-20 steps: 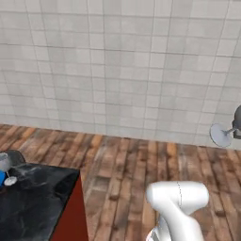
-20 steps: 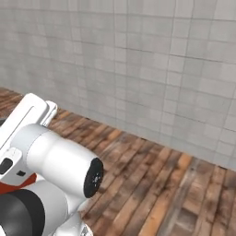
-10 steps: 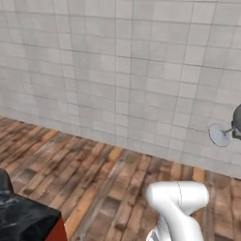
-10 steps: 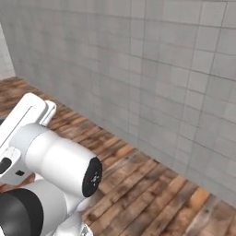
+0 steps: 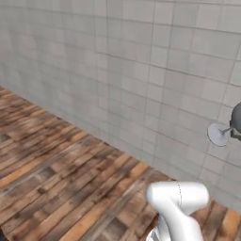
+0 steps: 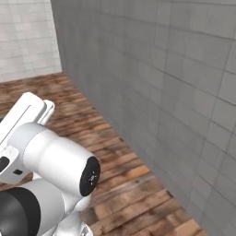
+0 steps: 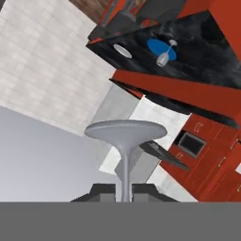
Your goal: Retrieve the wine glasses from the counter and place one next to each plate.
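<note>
So in the hand view the pincer (image 7: 124, 188) is pinched in tight on the thin stem of a wine glass (image 7: 125, 136). You can see the two dark finger tips (image 7: 103, 189) sitting right either side of the stem at the bottom, and the round grey foot of the glass spreads out just above them. The bowl end isn't visible from here.

Going left to right across that same view, which is rolled way over: pale tiled wall, then the black marble-look counter (image 7: 207, 52) with its white veins up top, red cabinets (image 7: 207, 155) with silver handles below it. On the counter, toward its left end as the view shows it, there's the white plate (image 7: 122, 51), then well apart to the right the bright blue plate (image 7: 161, 49), with a second wine glass (image 7: 165, 55) right at the blue plate. It overlaps the plate's edge from this angle, so I can't tell if it's on it or just beside it.

Left base view has the wooden floor (image 5: 61, 174) and grey tiled wall (image 5: 141, 70), and off at the right edge the foot of the held glass pokes in, up in the air against the wall.
</note>
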Robot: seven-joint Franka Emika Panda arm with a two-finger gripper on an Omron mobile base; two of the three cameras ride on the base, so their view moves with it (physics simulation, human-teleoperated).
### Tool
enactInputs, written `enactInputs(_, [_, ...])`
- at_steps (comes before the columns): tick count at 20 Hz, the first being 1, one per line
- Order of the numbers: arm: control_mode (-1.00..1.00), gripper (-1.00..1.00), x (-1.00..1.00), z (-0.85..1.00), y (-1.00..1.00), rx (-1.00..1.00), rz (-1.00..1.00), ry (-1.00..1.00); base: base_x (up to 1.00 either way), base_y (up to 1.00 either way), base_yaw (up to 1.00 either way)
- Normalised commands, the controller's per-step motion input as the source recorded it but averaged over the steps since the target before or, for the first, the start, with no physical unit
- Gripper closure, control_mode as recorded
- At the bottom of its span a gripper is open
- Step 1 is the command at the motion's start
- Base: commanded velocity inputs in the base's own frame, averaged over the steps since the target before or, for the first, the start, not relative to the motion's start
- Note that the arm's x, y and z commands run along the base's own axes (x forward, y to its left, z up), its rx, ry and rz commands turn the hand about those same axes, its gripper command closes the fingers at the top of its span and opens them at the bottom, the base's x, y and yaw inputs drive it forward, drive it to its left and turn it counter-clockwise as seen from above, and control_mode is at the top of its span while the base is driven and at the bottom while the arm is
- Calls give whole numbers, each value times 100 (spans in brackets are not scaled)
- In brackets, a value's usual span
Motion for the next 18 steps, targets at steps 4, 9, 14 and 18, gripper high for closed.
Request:
enactInputs(4, [100, 100, 0, 0, 0, 0, 0, 0, 100, -53, 58])
enactInputs(9, [100, 100, 0, 0, 0, 0, 0, 0, 100, -52, 60])
enactInputs(14, [100, 100, 0, 0, 0, 0, 0, 0, 100, -52, 61])
enactInputs(18, [100, 100, 0, 0, 0, 0, 0, 0, 100, -51, 61])
